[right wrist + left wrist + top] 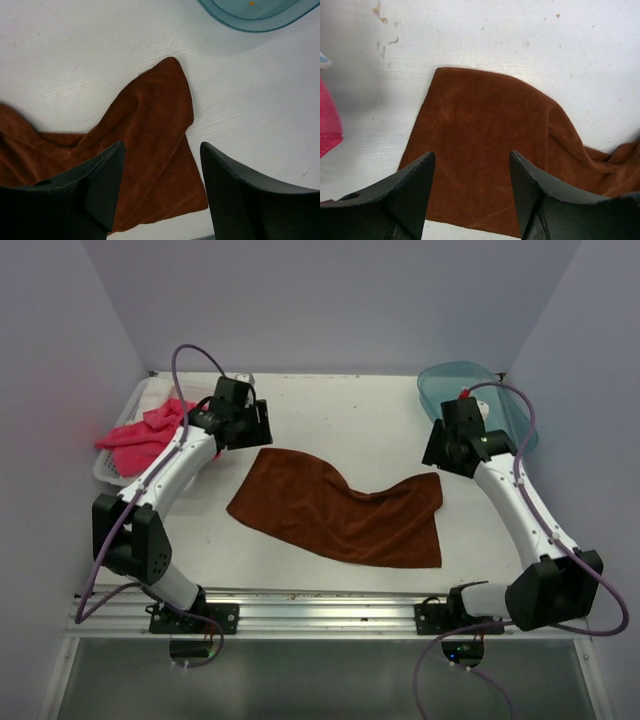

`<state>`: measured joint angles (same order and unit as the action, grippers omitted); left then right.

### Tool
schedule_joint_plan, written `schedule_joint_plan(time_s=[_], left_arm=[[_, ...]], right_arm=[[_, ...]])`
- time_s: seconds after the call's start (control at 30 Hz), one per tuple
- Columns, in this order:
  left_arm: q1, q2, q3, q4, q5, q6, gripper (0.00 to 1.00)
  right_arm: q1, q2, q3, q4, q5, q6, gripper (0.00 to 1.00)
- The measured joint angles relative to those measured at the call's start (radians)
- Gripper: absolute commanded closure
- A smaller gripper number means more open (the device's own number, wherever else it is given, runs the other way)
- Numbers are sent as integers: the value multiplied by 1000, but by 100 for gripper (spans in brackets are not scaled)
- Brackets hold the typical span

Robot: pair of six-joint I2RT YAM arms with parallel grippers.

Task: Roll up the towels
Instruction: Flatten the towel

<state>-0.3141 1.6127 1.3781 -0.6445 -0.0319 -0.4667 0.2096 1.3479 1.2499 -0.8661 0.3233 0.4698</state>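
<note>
Top view: brown towel (340, 508) lies spread out; left gripper (471, 155) and right gripper (162, 145) hover released over its far corners.

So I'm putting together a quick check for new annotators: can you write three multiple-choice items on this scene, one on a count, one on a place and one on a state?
1. How many towels lie flat on the table?
A. none
B. one
C. two

2. Where is the pink towel?
A. in the white basket at the far left
B. in the blue tub
C. at the table's near edge

3. How do both arms' jaws stand?
A. shut on the pink towel
B. shut on a white cloth
C. open, holding nothing

Key:
1 B: only the rust-brown towel is spread there.
2 A: the pink cloth is heaped in the basket.
3 C: both wrist views show the jaws apart, with the brown towel lying below them.
</note>
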Motion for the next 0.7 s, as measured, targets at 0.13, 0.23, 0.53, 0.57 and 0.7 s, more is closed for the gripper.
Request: schedule_joint_plan(time_s=[0.13,0.23,0.53,0.57,0.7], left_arm=[[0,-117,-81,16,-9,7,44],[0,-174,-201,19,-9,6,50],[0,-182,-459,-26,-72,-6,50],[0,-181,-467,-27,-84,-13,50],[0,-170,-479,-24,-131,-23,50]], right_arm=[[0,-128,-105,32,-38,8,45],[-1,-218,-239,38,-93,30,52],[-2,-329,-512,40,-240,113,57],[-2,-327,-526,55,-250,121,57],[-2,-260,-558,131,-283,150,58]])
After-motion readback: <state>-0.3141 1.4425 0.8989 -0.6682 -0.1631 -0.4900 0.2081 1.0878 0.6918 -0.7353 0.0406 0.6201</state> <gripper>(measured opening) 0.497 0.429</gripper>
